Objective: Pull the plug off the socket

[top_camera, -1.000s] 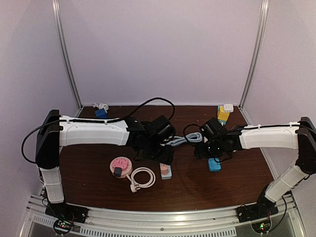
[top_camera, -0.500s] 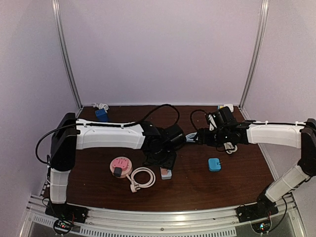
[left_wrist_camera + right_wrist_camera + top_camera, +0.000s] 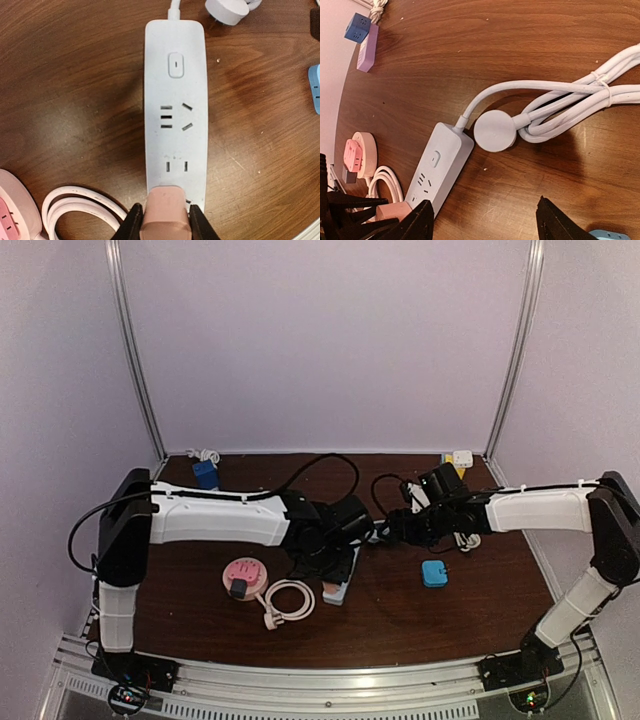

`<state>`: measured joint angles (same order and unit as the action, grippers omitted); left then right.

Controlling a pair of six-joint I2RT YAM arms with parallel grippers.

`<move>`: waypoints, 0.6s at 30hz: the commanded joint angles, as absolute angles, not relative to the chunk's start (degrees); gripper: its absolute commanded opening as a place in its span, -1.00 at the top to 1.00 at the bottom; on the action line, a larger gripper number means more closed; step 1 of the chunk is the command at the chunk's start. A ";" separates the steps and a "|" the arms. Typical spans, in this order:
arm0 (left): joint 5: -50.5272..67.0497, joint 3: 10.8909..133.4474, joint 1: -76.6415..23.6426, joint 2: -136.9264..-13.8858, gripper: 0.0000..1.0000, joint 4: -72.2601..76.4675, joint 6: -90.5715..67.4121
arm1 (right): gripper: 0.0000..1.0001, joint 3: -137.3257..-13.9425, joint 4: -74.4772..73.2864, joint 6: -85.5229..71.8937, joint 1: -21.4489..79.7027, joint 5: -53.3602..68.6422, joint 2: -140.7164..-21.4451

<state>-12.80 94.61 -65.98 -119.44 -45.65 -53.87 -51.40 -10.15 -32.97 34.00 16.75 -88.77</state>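
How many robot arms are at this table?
2: the left arm, on the left, its tip at the pink plug; the right arm, on the right. None seems hidden.

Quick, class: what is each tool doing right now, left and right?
Left tool: closed on the pink plug.
Right tool: open, holding nothing.

I logged the following:
- Power strip point(image 3: 175, 110): white, with grey slot marks.
- Pink plug point(image 3: 166, 212): salmon.
- Table point(image 3: 65, 75): dark brown wood grain.
- Bundled cable point(image 3: 570, 105) and round plug point(image 3: 493, 130): white.
- Round socket point(image 3: 357, 150): pink on cream.
- Cube adapter point(image 3: 357, 27): blue.
- Small adapter point(image 3: 433, 573): light blue.
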 commanded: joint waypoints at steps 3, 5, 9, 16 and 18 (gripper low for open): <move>-12.07 88.77 -61.57 -113.64 0.90 -42.13 -50.14 | -0.44 -51.78 -1.83 -36.23 33.88 24.26 -90.89; -11.37 87.45 -59.91 -112.45 0.92 -40.41 -49.57 | -0.44 -51.72 -0.24 -37.62 34.14 25.25 -91.94; -12.53 87.84 -57.97 -111.71 0.90 -39.55 -46.33 | -0.40 -51.94 5.36 -41.85 34.96 27.23 -94.32; -13.11 88.26 -57.05 -112.53 0.90 -39.26 -41.14 | 0.24 -55.37 21.93 -53.07 36.25 35.07 -104.06; -13.12 87.96 -57.00 -112.52 0.90 -38.89 -40.83 | 0.44 -57.29 24.51 -55.35 36.86 36.89 -106.95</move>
<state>-11.92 87.70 -56.90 -114.52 -42.00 -43.97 -53.47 13.63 -48.14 35.68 31.35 -103.00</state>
